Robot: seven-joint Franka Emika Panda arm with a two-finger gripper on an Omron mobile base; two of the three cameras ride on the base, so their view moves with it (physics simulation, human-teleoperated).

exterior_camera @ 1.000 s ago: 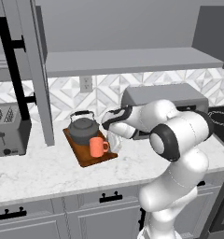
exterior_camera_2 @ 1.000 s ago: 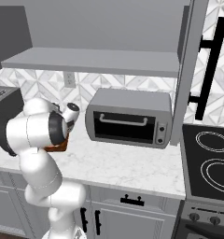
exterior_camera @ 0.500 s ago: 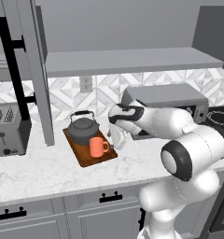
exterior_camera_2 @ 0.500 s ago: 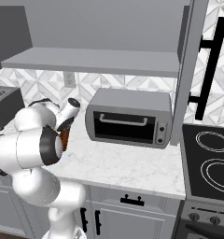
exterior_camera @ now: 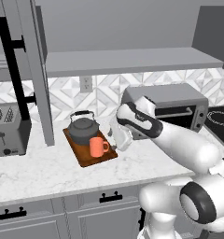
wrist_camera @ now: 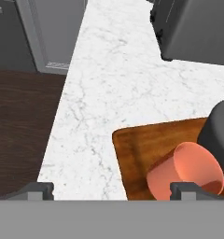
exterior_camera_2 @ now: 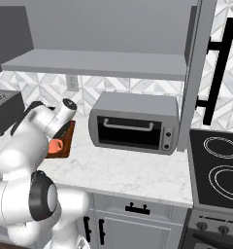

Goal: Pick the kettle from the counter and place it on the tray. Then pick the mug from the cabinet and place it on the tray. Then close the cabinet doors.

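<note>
Kettle [exterior_camera: 84, 130] and mug [exterior_camera: 98, 147] both sit on the tray [exterior_camera: 85, 159] on the desk [exterior_camera: 48, 170], mug just beside the empty claw [wrist_camera: 112, 189], fingers apart; only the cabinet doors [exterior_camera: 37, 70], standing open well off to its side, remain.

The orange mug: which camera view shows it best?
The left base view: the whole mug stands on the tray beside the kettle. The hand view crops it; the right base view has it mostly behind the arm.
</note>
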